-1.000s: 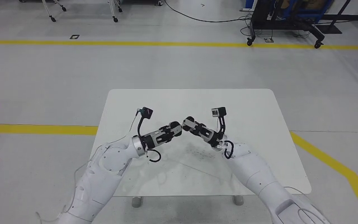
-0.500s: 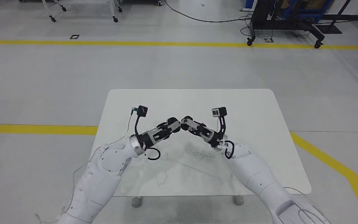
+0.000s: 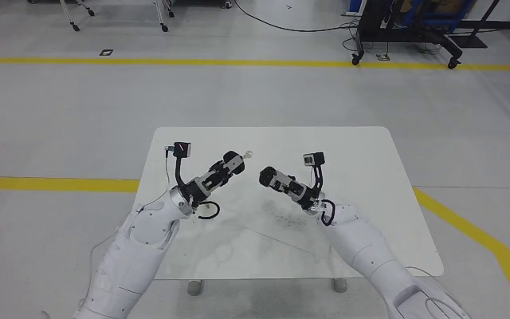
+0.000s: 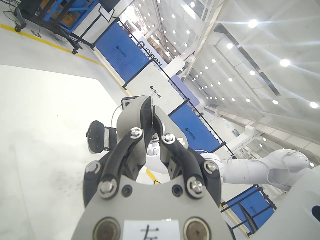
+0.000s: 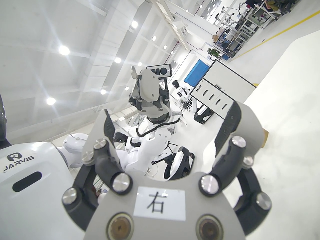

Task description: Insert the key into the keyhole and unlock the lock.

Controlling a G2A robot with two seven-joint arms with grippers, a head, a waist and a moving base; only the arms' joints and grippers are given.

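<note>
Pinching the key (image 5: 132, 72), left tool (image 4: 152, 108); white-labelled right tool (image 5: 170, 112) agape

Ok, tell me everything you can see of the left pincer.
The left pincer has two grey fingers with black ribbed pads, on black links fixed by silver screws to a grey base. It is shut, the pads pinching a small silvery piece, probably the key, which pokes out past the tips. It is tilted upward above the table's left half, near the open right pincer but apart from it.
</note>
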